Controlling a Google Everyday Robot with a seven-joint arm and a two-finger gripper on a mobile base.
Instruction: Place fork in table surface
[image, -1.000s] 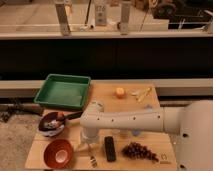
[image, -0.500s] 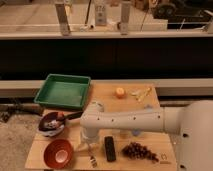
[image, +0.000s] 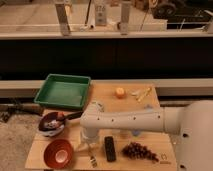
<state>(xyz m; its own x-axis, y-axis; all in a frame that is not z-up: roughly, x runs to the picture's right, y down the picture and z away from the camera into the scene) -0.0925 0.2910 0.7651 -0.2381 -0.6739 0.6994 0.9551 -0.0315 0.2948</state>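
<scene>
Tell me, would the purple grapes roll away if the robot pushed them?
Probably not far: the grapes look bunched, so they would likely drag together. A loose one might roll. The pincer hangs on the black remote's other side.

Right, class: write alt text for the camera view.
A white robot arm's gripper hangs low over the light brown wooden tabletop, close to a small silvery-grey metal fork, between a red round bowl and a black rectangular remote. A green rectangular tray sits behind.

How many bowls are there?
2. The red bowl is at the front left corner of the table; the dark bowl is just behind it. The gripper is right of the red bowl. The arm could hide another.
</scene>
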